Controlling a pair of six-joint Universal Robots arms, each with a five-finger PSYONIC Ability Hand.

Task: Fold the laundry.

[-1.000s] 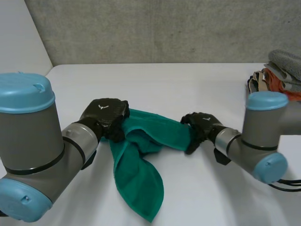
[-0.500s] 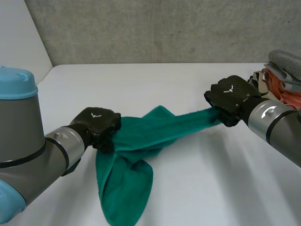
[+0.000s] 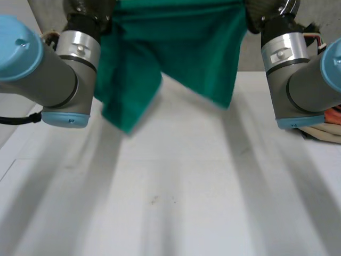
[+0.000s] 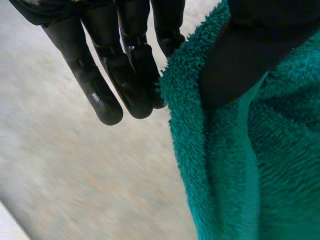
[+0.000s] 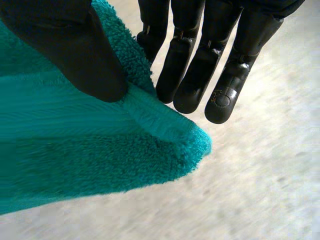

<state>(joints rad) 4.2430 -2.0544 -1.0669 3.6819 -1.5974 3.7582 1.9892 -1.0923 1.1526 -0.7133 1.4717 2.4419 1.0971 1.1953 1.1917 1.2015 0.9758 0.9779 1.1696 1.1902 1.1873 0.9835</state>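
A green towel [image 3: 176, 48] hangs in the air above the white table [image 3: 170, 202], stretched between my two raised arms. My left hand [image 3: 88, 8] holds it at one upper end: in the left wrist view the thumb [image 4: 250, 55] presses the towel's edge [image 4: 240, 165] against the fingers [image 4: 125, 75]. My right hand [image 3: 261, 10] holds the other upper end, where the thumb [image 5: 70, 50] pinches the towel's corner [image 5: 165, 135] against the fingers [image 5: 200, 70]. The towel's lower part droops in two uneven flaps.
A pile of other laundry [image 3: 327, 125] lies at the table's right edge, behind my right arm. A grey wall stands behind the table.
Both arms have risen and spread apart, lifting the towel off the table. It lay bunched between the hands; now it hangs stretched in the air.
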